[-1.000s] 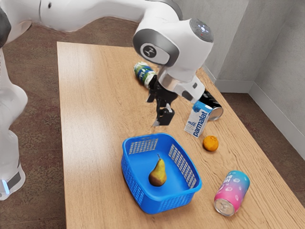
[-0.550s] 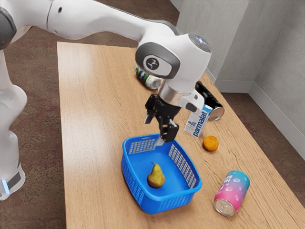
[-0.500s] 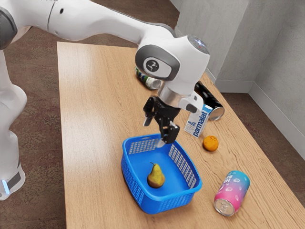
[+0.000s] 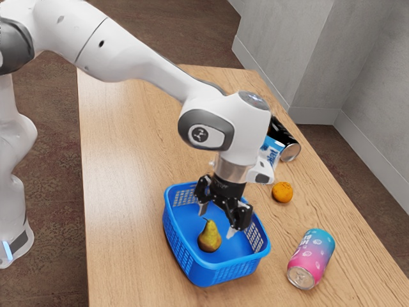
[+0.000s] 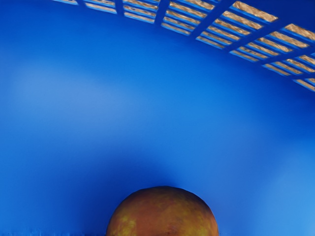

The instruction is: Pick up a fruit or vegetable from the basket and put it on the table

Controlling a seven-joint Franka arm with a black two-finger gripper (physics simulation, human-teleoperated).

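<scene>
Pear (image 4: 209, 237) first: it sits inside the blue plastic basket (image 4: 223, 274), on the basket's floor, with its narrow stem end toward the top of the exterior view. Our pincer (image 4: 217, 221) is wide, its two fingers well parted with nothing gripped between them. We have it low over the basket, pointing down, close by the pear. In our wrist view, the pear's rounded, brownish-yellow skin lies just under the hand, and past it the basket's blue floor curves up to a slotted wall.

On the wooden tabletop (image 4: 121, 192), toward the exterior view's right of the basket, we see an orange (image 4: 282, 192) and a pink-and-teal drink can (image 4: 312, 258) on its side. Farther back, a black can (image 4: 285, 139) also lies on its side, next to a Parmalat milk carton (image 4: 273, 151) partly hidden by our hand.
</scene>
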